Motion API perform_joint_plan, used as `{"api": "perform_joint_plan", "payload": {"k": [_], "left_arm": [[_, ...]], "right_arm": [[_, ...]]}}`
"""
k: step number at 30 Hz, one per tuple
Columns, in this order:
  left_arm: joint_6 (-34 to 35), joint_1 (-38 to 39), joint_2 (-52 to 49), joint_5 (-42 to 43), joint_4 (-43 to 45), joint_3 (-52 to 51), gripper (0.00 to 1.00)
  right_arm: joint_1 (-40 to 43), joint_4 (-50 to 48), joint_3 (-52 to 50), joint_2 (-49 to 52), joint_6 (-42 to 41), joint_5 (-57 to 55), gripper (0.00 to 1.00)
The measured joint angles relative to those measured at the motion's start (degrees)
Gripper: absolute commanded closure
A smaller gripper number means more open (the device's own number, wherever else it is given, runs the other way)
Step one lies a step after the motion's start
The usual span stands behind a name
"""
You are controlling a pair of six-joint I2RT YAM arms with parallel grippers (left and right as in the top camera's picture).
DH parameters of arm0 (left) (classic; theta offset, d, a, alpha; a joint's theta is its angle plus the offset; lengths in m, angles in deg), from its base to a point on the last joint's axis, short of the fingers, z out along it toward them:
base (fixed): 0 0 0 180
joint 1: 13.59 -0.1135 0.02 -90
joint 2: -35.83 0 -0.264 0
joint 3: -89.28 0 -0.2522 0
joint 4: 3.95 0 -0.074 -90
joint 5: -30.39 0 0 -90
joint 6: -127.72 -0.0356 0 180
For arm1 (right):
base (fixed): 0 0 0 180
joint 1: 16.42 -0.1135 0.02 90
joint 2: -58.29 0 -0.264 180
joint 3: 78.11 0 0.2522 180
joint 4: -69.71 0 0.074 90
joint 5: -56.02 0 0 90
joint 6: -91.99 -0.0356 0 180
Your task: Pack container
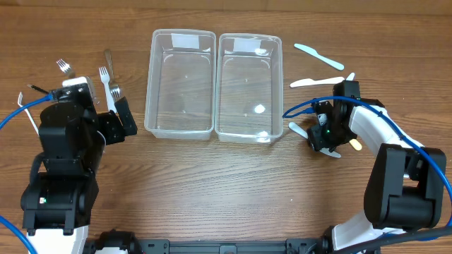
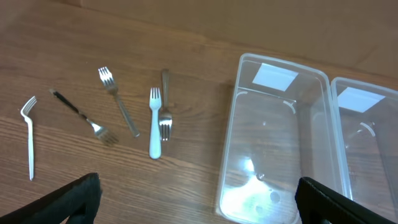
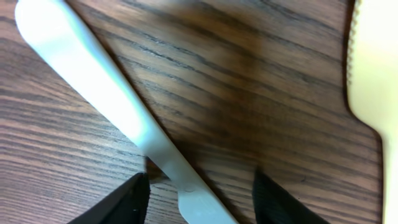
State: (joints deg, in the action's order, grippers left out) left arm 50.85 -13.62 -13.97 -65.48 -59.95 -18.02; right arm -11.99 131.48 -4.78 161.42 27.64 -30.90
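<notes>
Two clear plastic containers stand side by side in the middle, the left container (image 1: 150, 85) and the right container (image 1: 277, 85), both empty. Several forks (image 1: 106, 77) lie to their left. White plastic knives (image 1: 318, 56) lie to their right. My right gripper (image 1: 323, 137) is low at the table, open, its fingers on either side of a white knife (image 3: 118, 106) that runs diagonally between them (image 3: 202, 199). My left gripper (image 1: 126, 116) is open and empty above the table, between the forks and the left container (image 2: 231, 155).
The left wrist view shows a white plastic fork (image 2: 30, 134), a black-handled fork (image 2: 81, 115), a metal fork (image 2: 118, 99) and a white fork (image 2: 155, 121) beside another metal one (image 2: 165, 99). A cream knife (image 3: 373, 81) lies right of my right gripper.
</notes>
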Motion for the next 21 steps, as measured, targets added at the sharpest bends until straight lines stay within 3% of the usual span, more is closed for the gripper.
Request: {"api": "perform_joint_plan", "payload": {"k": [13, 21], "left_arm": [[0.00, 0.00, 0.00, 0.00, 1.14, 0.00, 0.00], [0.00, 0.00, 0.00, 0.00, 1.14, 0.00, 0.00]], "right_arm": [[0.04, 0.09, 0.00, 0.13, -0.22, 1.31, 0.77], [0.04, -0.04, 0.00, 0.22, -0.11, 1.42, 0.79]]}}
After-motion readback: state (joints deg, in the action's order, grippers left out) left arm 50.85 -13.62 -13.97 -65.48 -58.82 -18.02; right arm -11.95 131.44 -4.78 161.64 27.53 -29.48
